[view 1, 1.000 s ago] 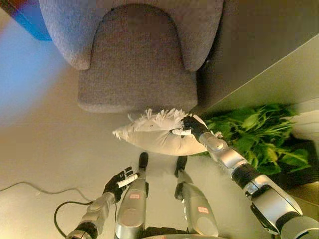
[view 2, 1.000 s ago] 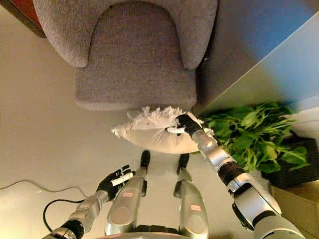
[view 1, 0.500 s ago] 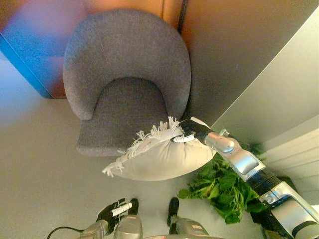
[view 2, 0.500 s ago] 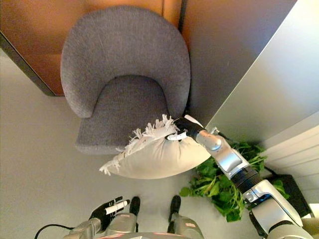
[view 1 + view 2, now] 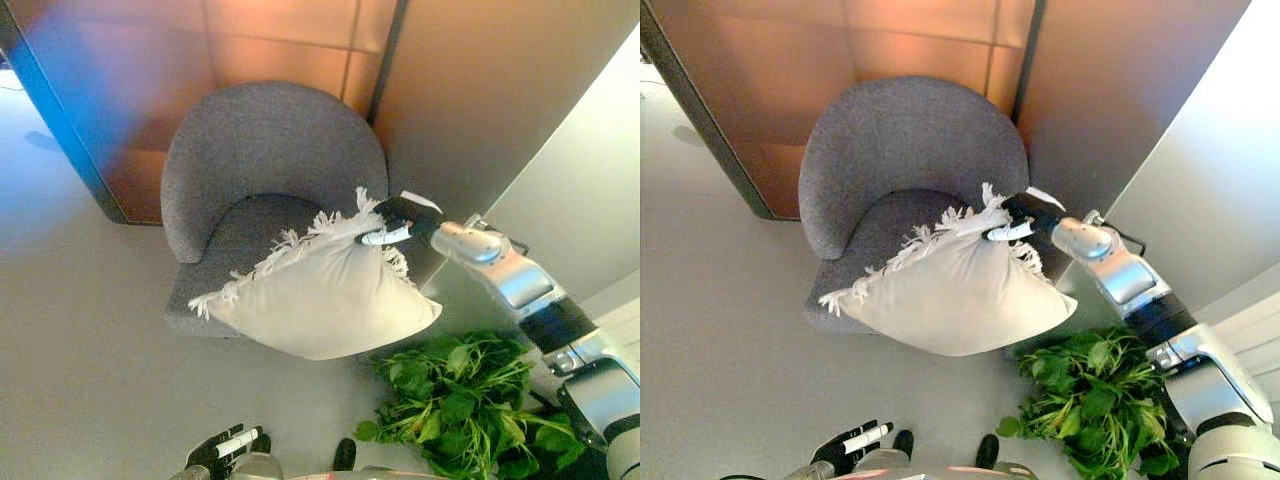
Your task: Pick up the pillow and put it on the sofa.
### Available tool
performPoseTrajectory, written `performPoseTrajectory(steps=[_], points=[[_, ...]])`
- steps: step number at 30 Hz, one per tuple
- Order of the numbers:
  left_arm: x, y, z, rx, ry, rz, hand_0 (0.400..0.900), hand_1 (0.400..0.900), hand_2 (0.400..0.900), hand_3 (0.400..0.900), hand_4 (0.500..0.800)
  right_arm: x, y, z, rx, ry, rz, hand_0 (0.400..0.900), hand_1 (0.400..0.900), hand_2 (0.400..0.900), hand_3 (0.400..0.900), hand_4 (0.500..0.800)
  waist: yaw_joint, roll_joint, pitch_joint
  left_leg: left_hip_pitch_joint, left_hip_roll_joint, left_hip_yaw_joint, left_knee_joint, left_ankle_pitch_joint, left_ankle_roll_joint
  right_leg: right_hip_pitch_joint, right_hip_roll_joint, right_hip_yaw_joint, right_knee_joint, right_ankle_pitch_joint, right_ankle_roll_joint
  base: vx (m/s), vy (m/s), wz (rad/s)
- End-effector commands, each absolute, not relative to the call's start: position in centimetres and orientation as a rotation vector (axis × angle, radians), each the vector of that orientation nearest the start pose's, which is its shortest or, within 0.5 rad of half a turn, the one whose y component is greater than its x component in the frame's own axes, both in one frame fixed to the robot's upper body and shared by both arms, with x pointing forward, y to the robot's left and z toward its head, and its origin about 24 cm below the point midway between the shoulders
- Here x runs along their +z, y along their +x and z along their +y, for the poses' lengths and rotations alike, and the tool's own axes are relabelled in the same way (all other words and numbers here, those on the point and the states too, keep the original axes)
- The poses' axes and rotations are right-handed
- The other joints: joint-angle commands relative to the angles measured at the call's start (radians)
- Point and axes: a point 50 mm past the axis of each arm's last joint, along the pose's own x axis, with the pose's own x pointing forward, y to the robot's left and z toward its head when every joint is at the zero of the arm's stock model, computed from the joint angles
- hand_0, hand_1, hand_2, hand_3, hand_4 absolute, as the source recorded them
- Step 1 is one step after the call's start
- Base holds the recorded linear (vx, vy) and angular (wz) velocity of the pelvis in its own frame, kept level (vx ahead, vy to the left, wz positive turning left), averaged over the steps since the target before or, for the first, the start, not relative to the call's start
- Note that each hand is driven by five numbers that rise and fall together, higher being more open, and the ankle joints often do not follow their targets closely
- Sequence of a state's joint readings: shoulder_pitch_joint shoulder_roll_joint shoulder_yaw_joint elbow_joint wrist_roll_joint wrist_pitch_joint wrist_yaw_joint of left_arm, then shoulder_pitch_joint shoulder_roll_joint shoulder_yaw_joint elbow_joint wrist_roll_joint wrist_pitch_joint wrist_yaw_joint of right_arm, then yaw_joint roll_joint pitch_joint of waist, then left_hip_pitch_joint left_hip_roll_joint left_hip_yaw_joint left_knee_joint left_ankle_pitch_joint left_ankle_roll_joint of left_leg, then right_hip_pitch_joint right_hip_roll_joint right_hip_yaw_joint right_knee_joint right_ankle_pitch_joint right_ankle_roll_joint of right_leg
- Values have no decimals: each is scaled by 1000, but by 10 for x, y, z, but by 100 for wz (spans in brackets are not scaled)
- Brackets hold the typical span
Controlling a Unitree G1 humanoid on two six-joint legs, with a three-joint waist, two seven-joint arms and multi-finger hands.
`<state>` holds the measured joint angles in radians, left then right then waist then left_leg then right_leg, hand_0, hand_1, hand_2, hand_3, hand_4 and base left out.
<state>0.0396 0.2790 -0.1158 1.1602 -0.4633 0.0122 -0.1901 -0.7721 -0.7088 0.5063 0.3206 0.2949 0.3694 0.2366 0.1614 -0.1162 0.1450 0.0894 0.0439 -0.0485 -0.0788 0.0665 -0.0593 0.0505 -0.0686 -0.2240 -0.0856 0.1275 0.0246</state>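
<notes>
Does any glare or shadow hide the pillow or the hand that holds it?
No. Left eye view: glare lies on the wall panel behind the sofa, the floor at left and the wall at right; the pillow is evenly lit. Right eye view: the right hand shows clearly, curled on the pillow's fringed corner, unshaded.

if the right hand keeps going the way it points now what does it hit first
Probably the grey sofa: the right hand, shut on the pillow corner, points toward its backrest and seat. Depth is unclear from above.
</notes>
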Motion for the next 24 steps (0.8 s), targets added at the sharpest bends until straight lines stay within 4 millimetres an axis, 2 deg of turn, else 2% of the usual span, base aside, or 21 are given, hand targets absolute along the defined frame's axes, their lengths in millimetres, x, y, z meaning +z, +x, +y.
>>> performPoseTrajectory(steps=[1, 6, 7, 8, 9, 12, 15, 19, 21, 24], points=[[-160, 76, 245, 111, -126, 1253, 900, 900, 900, 900, 800, 302, 386, -196, 100, -604, -253, 400, 400, 400, 400, 500, 65, -27, -101, -23, -50, -18, 16, -59, 17, 81, 4, -55, 135, -198, 25, 128, 22, 35], [-160, 74, 249, 127, -109, 1263, 900, 900, 900, 900, 800, 316, 402, -211, -43, -577, -203, 400, 400, 400, 400, 500, 120, -35, -86, -28, -54, -61, 17, -49, 9, 101, 4, -87, 126, -194, 18, 113, 7, 35], [-160, 73, 250, 131, -105, 1264, 900, 900, 900, 900, 800, 317, 405, -215, -78, -575, -181, 555, 555, 555, 555, 593, 134, -36, -83, -30, -56, -71, 17, -46, 6, 105, 3, -94, 122, -193, 17, 131, 6, 39], [-159, 73, 251, 133, -101, 1265, 900, 900, 900, 900, 800, 317, 407, -218, -99, -575, -141, 841, 841, 841, 841, 765, 146, -38, -80, -35, -57, -80, 17, -43, 5, 107, 3, -99, 120, -193, 16, 100, -14, 37], [-159, 74, 253, 132, -97, 1262, 900, 900, 900, 900, 800, 315, 409, -222, -101, -585, -102, 900, 900, 900, 900, 800, 156, -40, -77, -43, -56, -87, 19, -41, 3, 106, 4, -105, 119, -194, 16, 17, -58, 41], [-154, 86, 259, 97, -76, 1234, 900, 900, 900, 900, 800, 325, 413, -228, -213, -643, -64, 900, 900, 900, 900, 800, 204, -53, -51, -110, -57, -125, 29, -26, 3, 68, 11, -129, 122, -194, 12, -128, -123, 36], [-150, 97, 263, 89, -87, 1201, 900, 900, 900, 900, 800, 344, 410, -231, -274, -645, -94, 900, 900, 900, 900, 800, 226, -55, -15, -160, -61, -157, 26, -14, 4, 28, 18, -148, 122, -193, 10, -183, -120, 20], [-150, 96, 261, 90, -94, 1191, 900, 900, 900, 900, 800, 356, 407, -232, -273, -663, -112, 900, 900, 900, 900, 800, 231, -45, 5, -171, -64, -173, 18, -6, 4, 16, 15, -159, 122, -195, 6, -43, -10, 3], [-150, 96, 261, 90, -94, 1191, 900, 900, 900, 900, 800, 356, 407, -232, -273, -663, -112, 900, 900, 900, 900, 800, 231, -45, 5, -171, -64, -173, 18, -6, 4, 16, 15, -159, 122, -195, 6, 16, 38, -5], [-156, 85, 248, 60, -96, 1204, 900, 900, 900, 900, 800, 353, 408, -232, -252, -705, -81, 900, 900, 900, 900, 800, 220, -31, -9, -153, -66, -162, 14, -8, 0, 30, 4, -158, 122, -202, 4, 74, 99, -12]])
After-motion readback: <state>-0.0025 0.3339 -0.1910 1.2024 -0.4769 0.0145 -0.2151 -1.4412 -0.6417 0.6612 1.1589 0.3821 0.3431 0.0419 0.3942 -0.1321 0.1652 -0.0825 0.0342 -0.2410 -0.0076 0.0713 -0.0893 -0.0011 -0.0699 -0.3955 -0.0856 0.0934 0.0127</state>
